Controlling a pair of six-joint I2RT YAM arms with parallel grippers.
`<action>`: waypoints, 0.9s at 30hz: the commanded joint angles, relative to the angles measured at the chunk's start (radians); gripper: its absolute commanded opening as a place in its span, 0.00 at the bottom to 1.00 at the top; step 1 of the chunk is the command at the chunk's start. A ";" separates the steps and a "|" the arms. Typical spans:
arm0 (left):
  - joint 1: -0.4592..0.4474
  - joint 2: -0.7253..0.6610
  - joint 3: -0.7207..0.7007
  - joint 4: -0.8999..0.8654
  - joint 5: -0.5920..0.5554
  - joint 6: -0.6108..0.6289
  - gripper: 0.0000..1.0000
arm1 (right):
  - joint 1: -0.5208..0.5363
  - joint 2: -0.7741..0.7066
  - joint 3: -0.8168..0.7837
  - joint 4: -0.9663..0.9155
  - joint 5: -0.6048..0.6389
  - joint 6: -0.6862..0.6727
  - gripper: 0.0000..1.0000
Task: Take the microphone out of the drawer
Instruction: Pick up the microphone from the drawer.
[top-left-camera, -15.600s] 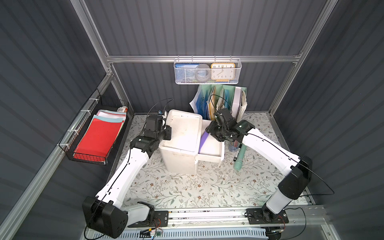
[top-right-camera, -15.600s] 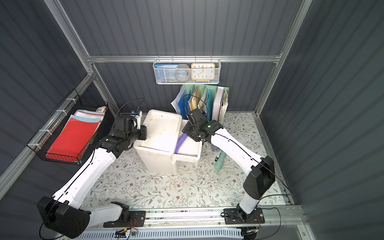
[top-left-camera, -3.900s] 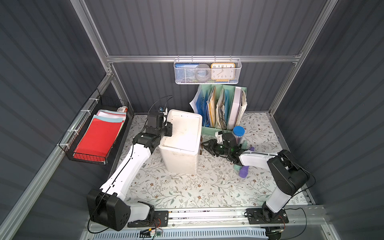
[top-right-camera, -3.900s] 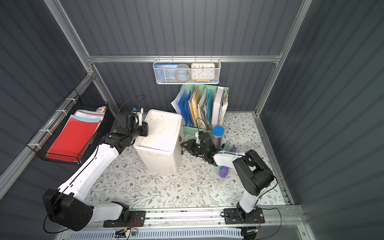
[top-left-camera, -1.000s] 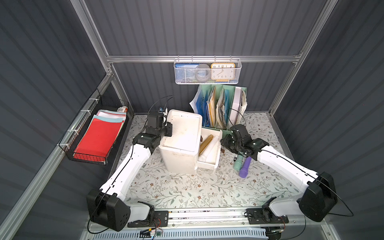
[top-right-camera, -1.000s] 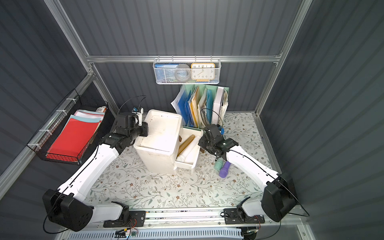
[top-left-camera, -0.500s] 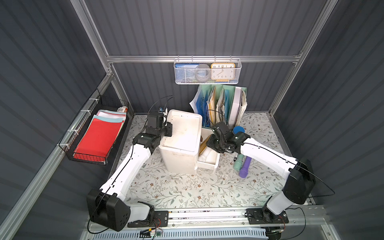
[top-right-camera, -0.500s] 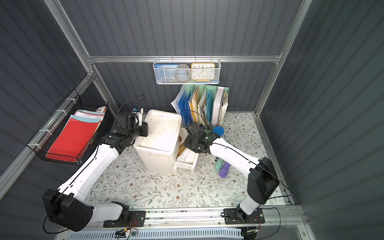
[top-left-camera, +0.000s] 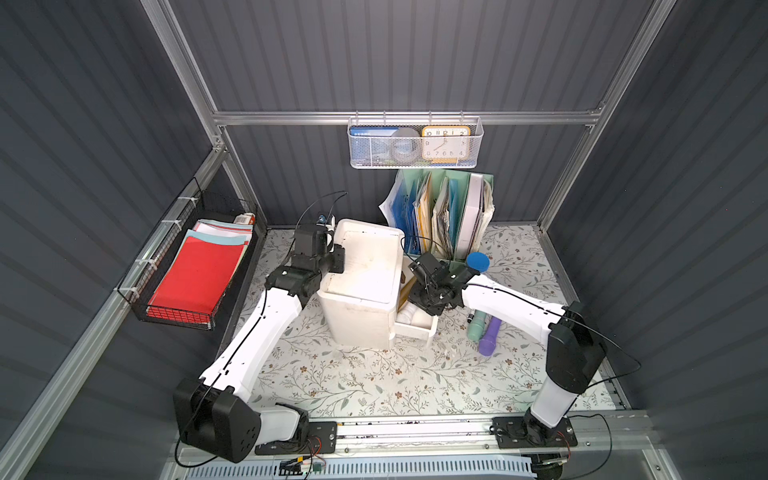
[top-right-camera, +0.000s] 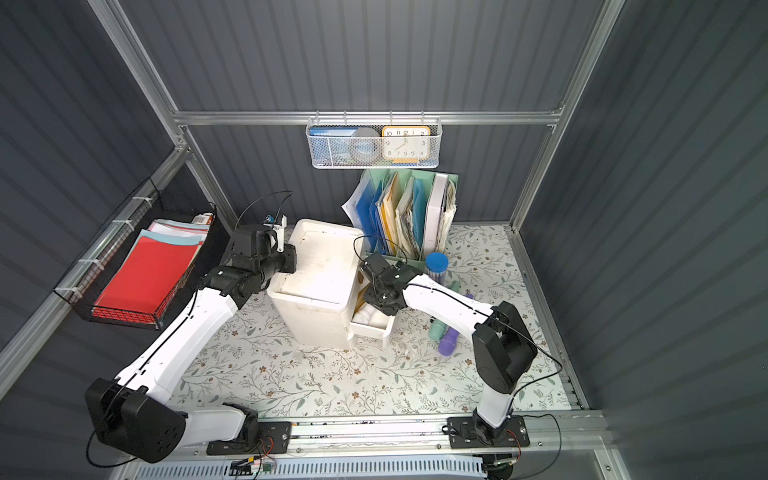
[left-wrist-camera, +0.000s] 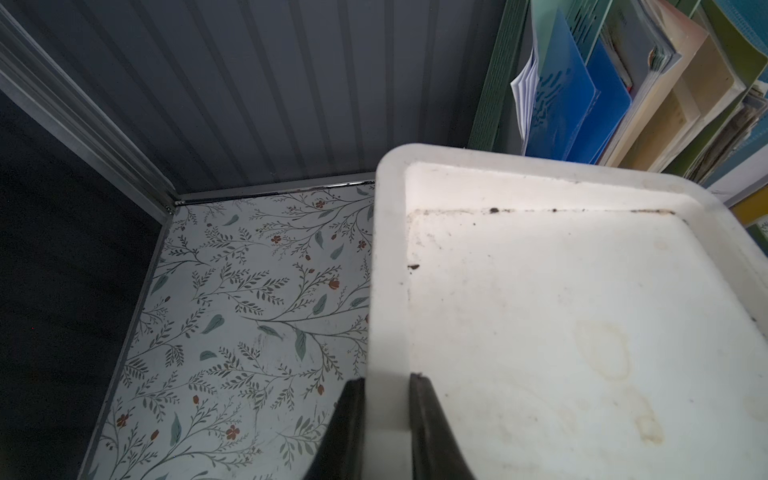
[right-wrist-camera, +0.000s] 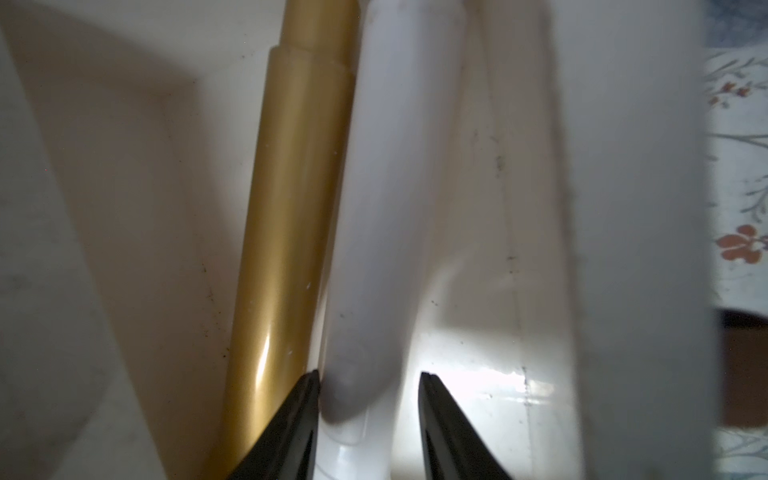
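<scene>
The square orange-framed clock (top-left-camera: 445, 143) at the right end of the white wire-mesh basket (top-left-camera: 365, 154) shows black numerals 1 to 12 on its white face, legible in both top views. The white lettering on the blue box (top-left-camera: 370, 133) beside it is too small to read.

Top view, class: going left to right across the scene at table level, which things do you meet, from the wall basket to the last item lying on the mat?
Wire basket of red folders → white drawer unit → open drawer → mint-green cylinder → purple cylinder.
</scene>
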 joint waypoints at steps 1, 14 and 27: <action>0.001 0.072 -0.067 -0.151 0.028 -0.010 0.00 | 0.003 0.042 0.015 -0.036 0.051 0.023 0.44; 0.000 0.068 -0.067 -0.152 0.028 -0.010 0.00 | 0.003 0.134 0.039 -0.034 0.052 0.026 0.45; 0.001 0.071 -0.067 -0.151 0.028 -0.010 0.00 | 0.003 0.085 0.028 -0.011 0.092 -0.042 0.15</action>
